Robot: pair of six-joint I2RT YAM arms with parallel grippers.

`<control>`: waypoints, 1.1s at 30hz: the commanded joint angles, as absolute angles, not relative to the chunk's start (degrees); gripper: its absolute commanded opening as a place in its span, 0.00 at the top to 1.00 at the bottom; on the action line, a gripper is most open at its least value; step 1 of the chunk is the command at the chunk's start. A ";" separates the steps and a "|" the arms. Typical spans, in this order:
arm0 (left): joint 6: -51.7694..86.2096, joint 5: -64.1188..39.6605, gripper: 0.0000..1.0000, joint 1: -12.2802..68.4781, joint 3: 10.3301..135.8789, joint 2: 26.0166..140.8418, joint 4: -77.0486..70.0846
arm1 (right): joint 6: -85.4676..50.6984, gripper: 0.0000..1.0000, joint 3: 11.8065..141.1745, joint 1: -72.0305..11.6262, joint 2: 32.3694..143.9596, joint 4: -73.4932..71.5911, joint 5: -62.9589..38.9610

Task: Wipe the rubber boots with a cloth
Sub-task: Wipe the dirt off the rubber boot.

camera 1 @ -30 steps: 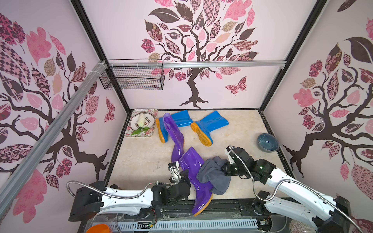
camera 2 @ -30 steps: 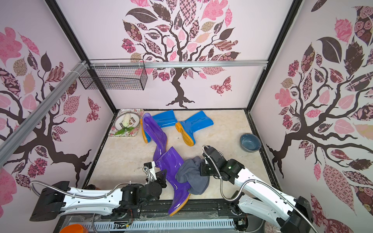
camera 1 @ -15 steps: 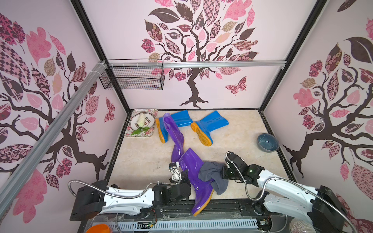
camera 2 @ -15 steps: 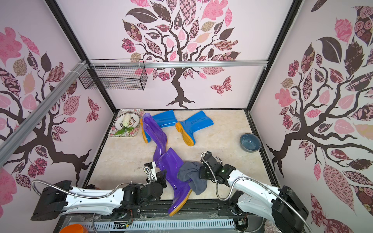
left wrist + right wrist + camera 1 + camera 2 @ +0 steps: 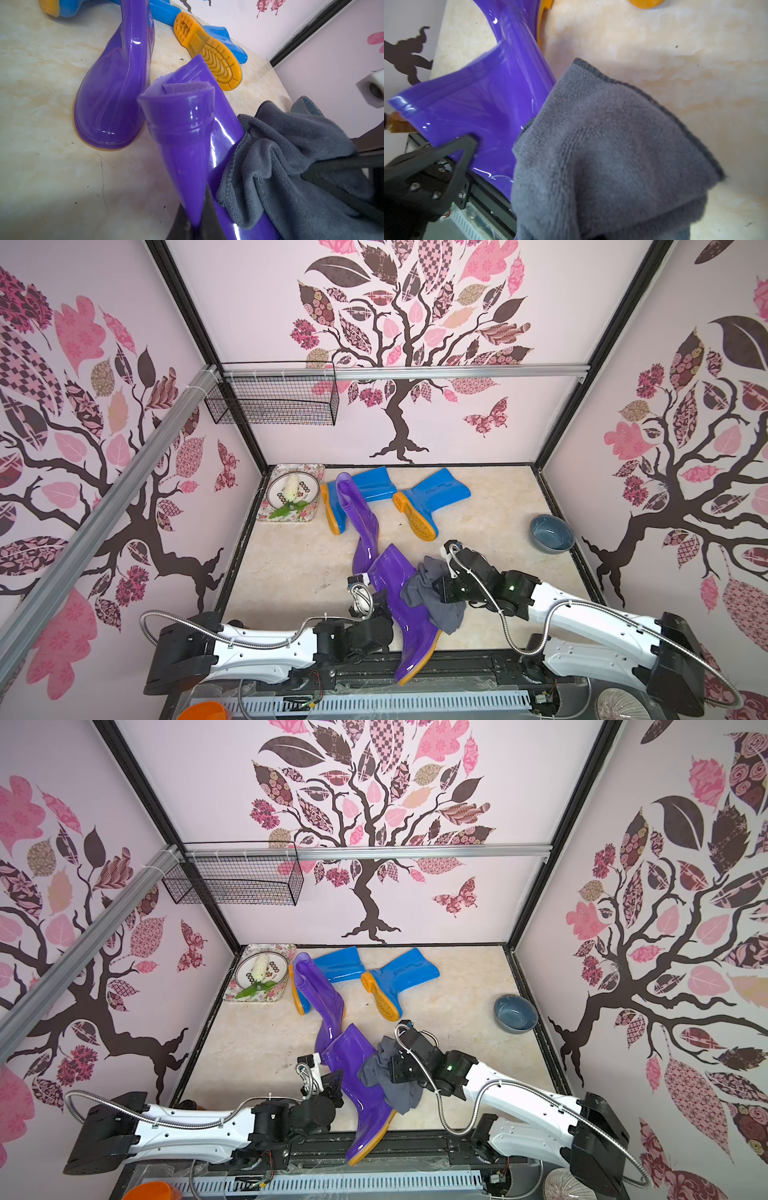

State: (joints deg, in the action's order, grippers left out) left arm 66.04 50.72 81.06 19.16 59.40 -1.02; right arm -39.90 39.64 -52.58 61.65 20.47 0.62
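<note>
Both top views show a glossy purple rubber boot (image 5: 395,593) (image 5: 353,1073) near the table's front, its orange-soled foot hanging over the edge. My left gripper (image 5: 195,228) is shut on the wall of this boot's shaft (image 5: 187,135). A grey-blue cloth (image 5: 432,601) (image 5: 388,1081) (image 5: 612,145) is draped against the boot's right side. My right gripper (image 5: 441,591) is shut on the cloth, which hides its fingertips. A second purple boot (image 5: 362,518) (image 5: 112,93) lies behind. Two blue boots (image 5: 368,489) (image 5: 434,497) lie further back on their sides.
A grey-blue bowl (image 5: 551,533) sits at the right edge of the table. At the back left corner is a floral tray (image 5: 266,516) carrying a plate. A wire basket (image 5: 274,400) hangs from the rail above.
My right gripper has slid the cloth a little leftward against the purple boot, dipping toward the front on the way. The left gripper and the boot have stayed put.
</note>
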 commanded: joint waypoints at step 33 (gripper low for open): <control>64.85 51.58 1.00 81.49 20.24 57.69 -3.17 | -27.76 1.00 65.22 -44.41 97.36 15.58 -15.55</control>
State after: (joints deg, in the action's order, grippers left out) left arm 65.89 50.46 81.06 19.16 59.59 -1.08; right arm -29.47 68.95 -45.30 100.99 13.65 -16.36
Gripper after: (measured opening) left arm 0.049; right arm 0.100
